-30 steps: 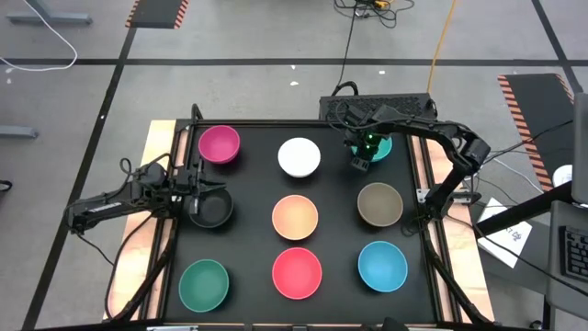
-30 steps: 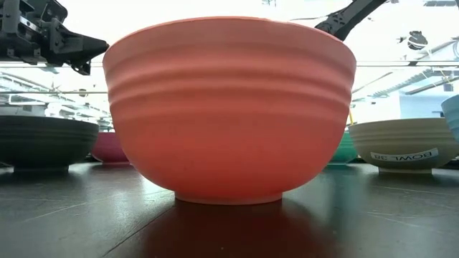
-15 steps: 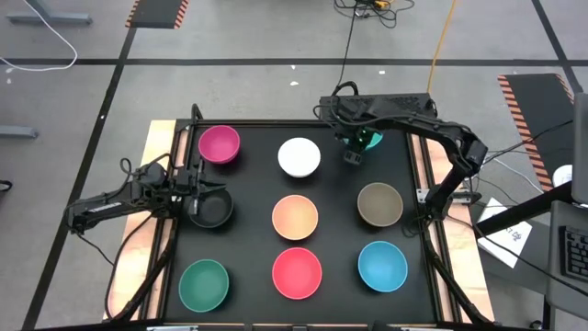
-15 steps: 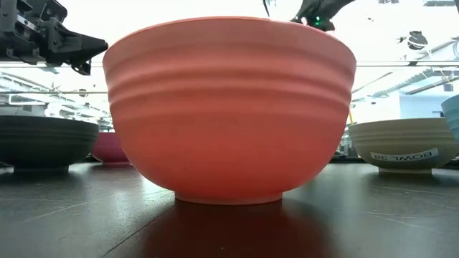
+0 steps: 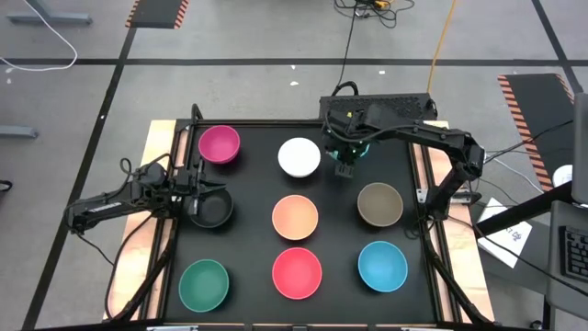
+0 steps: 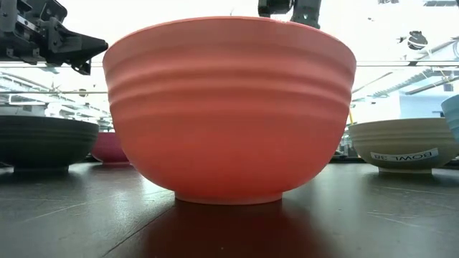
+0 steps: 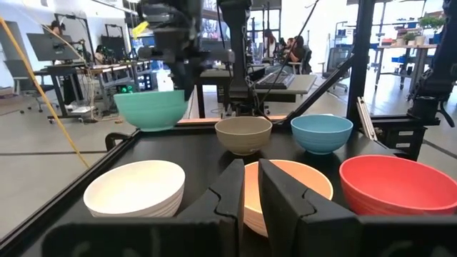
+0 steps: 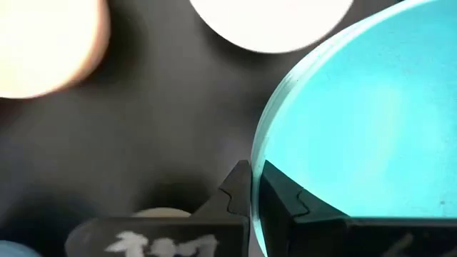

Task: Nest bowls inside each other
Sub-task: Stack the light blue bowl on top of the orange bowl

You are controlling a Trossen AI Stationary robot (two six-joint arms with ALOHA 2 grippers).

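The right gripper (image 5: 345, 165) is pinched shut on the rim of the teal bowl (image 7: 151, 108), one finger inside the rim and one outside, as the right wrist view shows. It carries the bowl lifted off the table (image 5: 248, 184), just beside the white bowl (image 5: 299, 156) on the side toward the taupe bowl (image 5: 379, 203).

The left gripper (image 5: 200, 191) waits over the black bowl (image 5: 211, 210), on the far side of the orange bowl (image 5: 295, 217) from the taupe one; its fingers look nearly closed and hold nothing.

Judging from how things lie, the nesting has barely begun. No bowl sits inside another. The magenta bowl (image 5: 219, 144), green bowl (image 5: 203, 283), red bowl (image 5: 297, 272) and blue bowl (image 5: 382, 265) each stand alone, as do the white, orange, taupe and black ones. The teal bowl is the first in transit, probably bound for the white bowl; every stacking step remains.
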